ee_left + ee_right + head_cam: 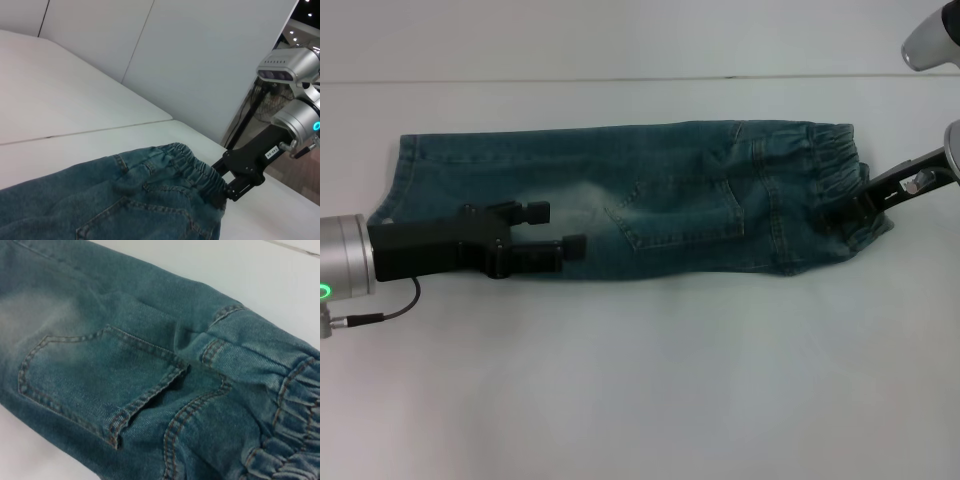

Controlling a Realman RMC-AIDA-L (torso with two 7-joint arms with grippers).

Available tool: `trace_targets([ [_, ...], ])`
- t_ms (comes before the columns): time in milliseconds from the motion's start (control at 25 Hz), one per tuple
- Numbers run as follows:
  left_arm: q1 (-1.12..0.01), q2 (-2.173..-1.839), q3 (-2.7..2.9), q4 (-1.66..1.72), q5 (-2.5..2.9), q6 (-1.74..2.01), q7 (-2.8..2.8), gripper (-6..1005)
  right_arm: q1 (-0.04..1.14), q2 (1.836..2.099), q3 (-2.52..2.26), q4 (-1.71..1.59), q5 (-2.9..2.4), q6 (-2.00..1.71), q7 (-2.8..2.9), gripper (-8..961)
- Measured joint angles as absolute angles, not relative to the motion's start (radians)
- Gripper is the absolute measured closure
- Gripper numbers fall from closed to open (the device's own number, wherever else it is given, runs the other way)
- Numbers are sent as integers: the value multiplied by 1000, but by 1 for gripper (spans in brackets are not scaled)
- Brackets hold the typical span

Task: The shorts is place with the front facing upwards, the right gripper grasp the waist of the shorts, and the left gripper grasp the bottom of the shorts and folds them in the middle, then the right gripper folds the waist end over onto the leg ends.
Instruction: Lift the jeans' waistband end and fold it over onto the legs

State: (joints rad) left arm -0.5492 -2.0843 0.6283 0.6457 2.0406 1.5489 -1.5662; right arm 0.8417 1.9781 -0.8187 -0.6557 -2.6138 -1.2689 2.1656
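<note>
Shorts [650, 205]: folded lengthwise on your table [640, 400].
Right gripper [852, 212]: closing on the waist [835, 180].
Left gripper [555, 228]: jaws spread above the denim.

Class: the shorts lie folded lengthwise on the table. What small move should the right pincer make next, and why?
Probably close the fingers on the waist: the right pincer sits at the waistband, and the left pincer hovers open above the shorts.
</note>
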Motion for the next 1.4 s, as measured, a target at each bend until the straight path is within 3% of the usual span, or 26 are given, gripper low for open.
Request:
trace_targets([
  [160,-549,-2085,622,646,2037,1548,-1566,133,841,1980,-818,-662,-2607,-1276,2165,246],
  [600,-562,-2088,620,646,2021,1532,-1566,159,841,1978,-818,-672,-2602,-1283,2164,696],
  [720,-562,-2095,620,647,2001,1511,-1566,167,841,1974,-818,-675,-2592,-1285,2159,856],
  [1040,-553,-2112,618,643,1903,1434,-1544,186,824,1970,-815,-740,-2514,-1316,2144,859],
  [1240,-537,-2160,618,635,1769,1276,-1433,198,803,1967,-813,-801,-2424,-1330,2132,859],
  [1400,-568,-2171,620,508,1596,1136,-1207,396,813,1966,-813,-829,-2390,-1369,2125,858],
])
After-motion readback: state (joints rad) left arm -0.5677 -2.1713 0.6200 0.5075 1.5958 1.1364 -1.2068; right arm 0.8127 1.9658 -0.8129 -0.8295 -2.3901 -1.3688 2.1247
